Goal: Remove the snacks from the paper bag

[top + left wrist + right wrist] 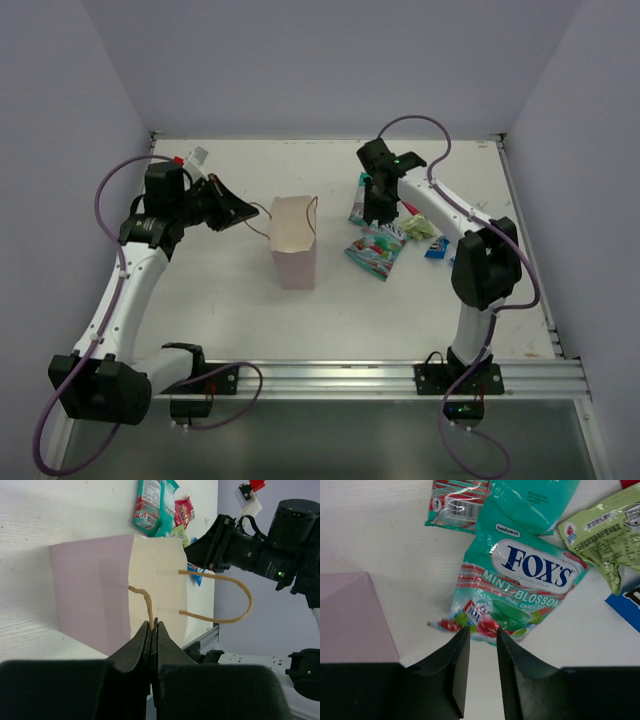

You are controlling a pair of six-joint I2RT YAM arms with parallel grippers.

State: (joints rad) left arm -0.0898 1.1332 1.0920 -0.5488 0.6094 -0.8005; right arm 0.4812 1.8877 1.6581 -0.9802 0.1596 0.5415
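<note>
Pale lilac paper stands nearest: the bag [295, 255] is set upright at the middle of the desk [220, 330], its mouth turned up, and what lies inside cannot be made out from any view. One brown cord handle [142, 596] is pinched between the pressed-together fingers of the left hand [151, 624], which reaches in from the bag's left. The other handle [240, 587] hangs free. Just right of the bag, several snacks are spread on the desk: a teal mint packet [520, 590] nearest the bag, then a green one [605, 530], a blue one [627, 610] and a red one [185, 512] further out. Above the teal packet the right hand [483, 635] is held with its fingers a little apart and nothing between them. The emptying step is judged to be in hand, with the bag steadied by its handle and a good part of the work done. Whether any packet is left inside cannot be told. Should one be left, the right hand would have to be brought over the narrow mouth, spread wider and lowered straight in. The light bag could be tipped if the wall were nudged.
</note>
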